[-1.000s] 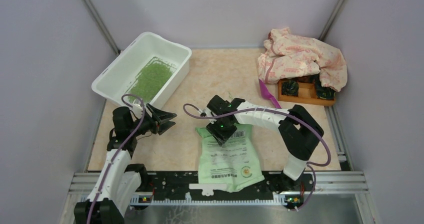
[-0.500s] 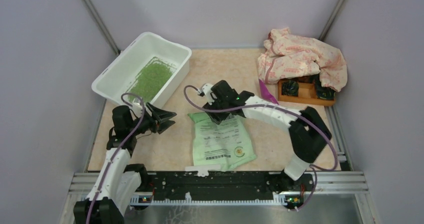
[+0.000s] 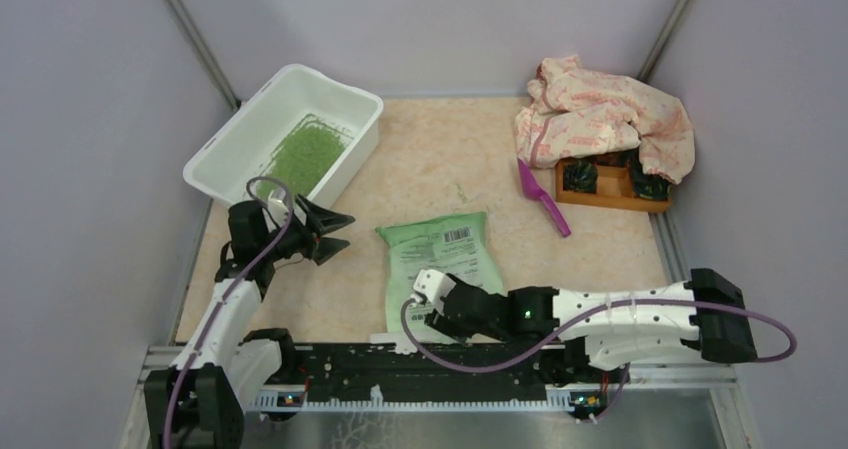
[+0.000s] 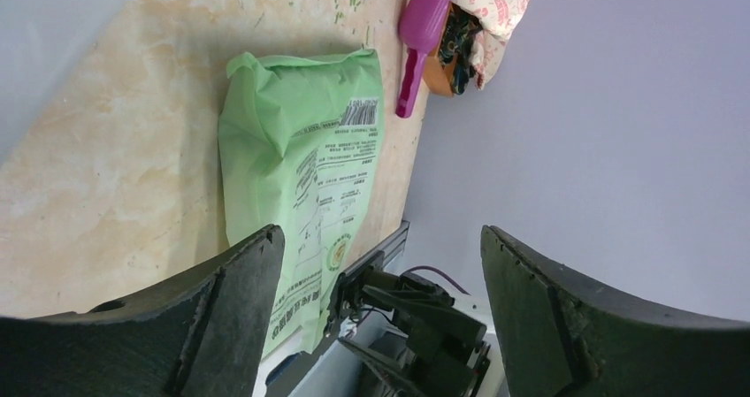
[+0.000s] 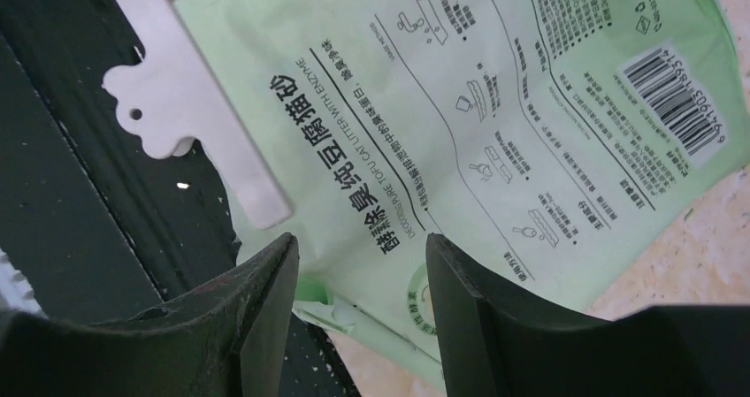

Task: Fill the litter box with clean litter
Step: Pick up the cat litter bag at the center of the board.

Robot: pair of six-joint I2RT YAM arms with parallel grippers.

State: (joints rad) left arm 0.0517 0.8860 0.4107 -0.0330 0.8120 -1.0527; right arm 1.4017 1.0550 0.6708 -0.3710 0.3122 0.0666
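The right claw (image 5: pixel 358 264) hangs low, fingers apart and empty, with the bag (image 3: pixel 440 259) flat right under it; the left claw (image 4: pixel 380 238) is wide apart and empty too, the bag off to its right. The box (image 3: pixel 250 119) sits just past the left claw, and the litter (image 3: pixel 305 154) is only a small green patch inside it. I think getting the bag is the job now, so the right claw should drop, pinch the bag's near edge and lift it over to the box.
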